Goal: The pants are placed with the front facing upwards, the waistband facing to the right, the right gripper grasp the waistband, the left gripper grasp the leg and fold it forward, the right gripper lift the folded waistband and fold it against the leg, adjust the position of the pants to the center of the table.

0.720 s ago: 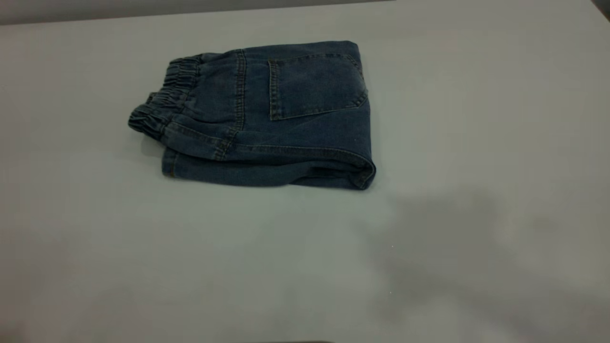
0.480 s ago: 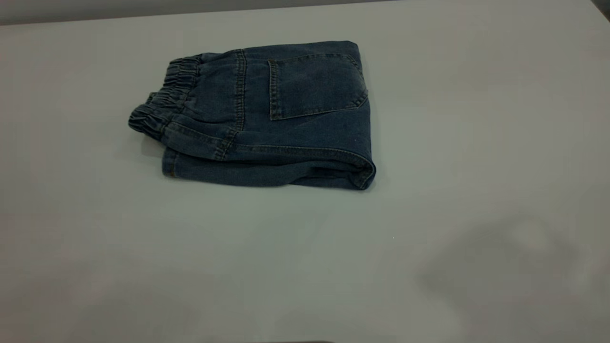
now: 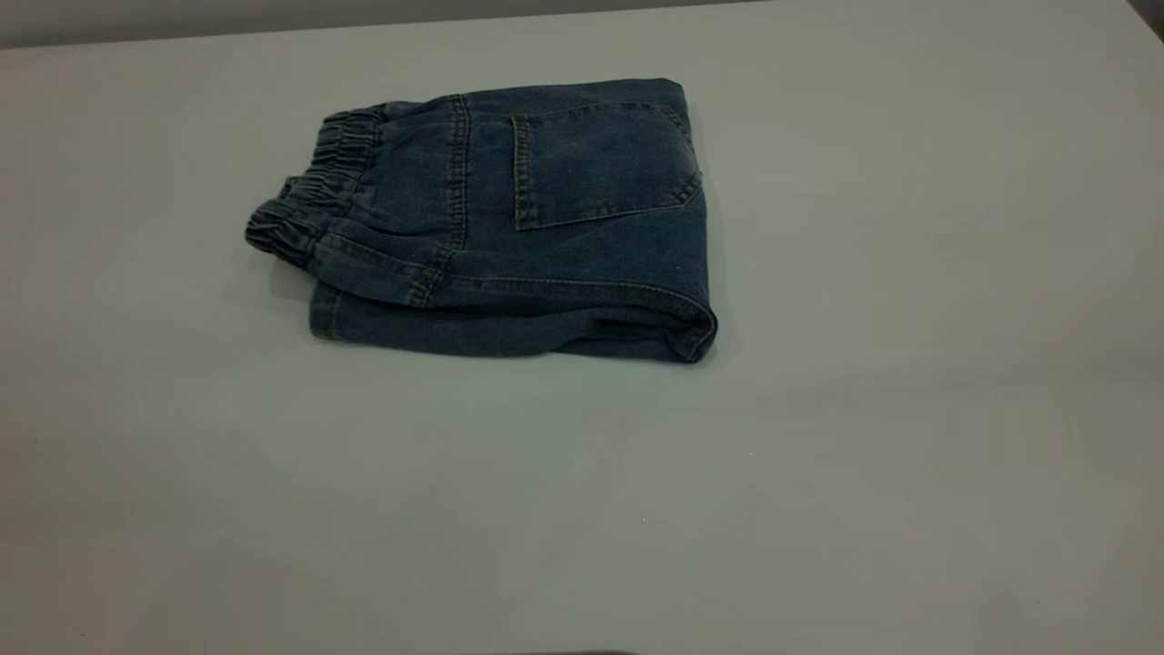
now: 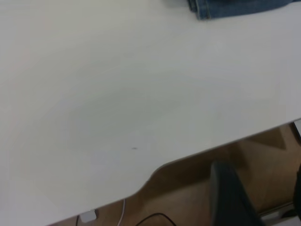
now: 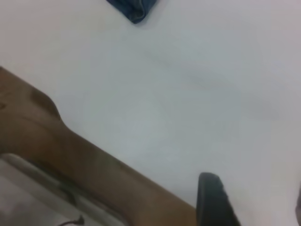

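Note:
The pants [image 3: 518, 218] lie folded into a compact blue denim block on the far middle of the table [image 3: 818, 473], rear patch pocket [image 3: 600, 164] facing up. The elastic waistband [image 3: 309, 196] points to the left, lying over the leg [image 3: 491, 332] layer beneath. Neither gripper appears in the exterior view. In the left wrist view, the left gripper [image 4: 258, 172] is open over the table's edge, far from the pants [image 4: 235, 7]. Equally far from the pants [image 5: 134, 8], the right gripper [image 5: 254, 188] is open near the table edge. Both hold nothing.
Wide bare tabletop surrounds the pants on all sides. Past the table edge the left wrist view shows brown floor with a white cable [image 4: 123, 212]. The right wrist view shows brown floor [image 5: 42, 136] beyond the edge.
A dark shadow on the table's front right slid toward the right front corner and is gone now. The pants have not moved.

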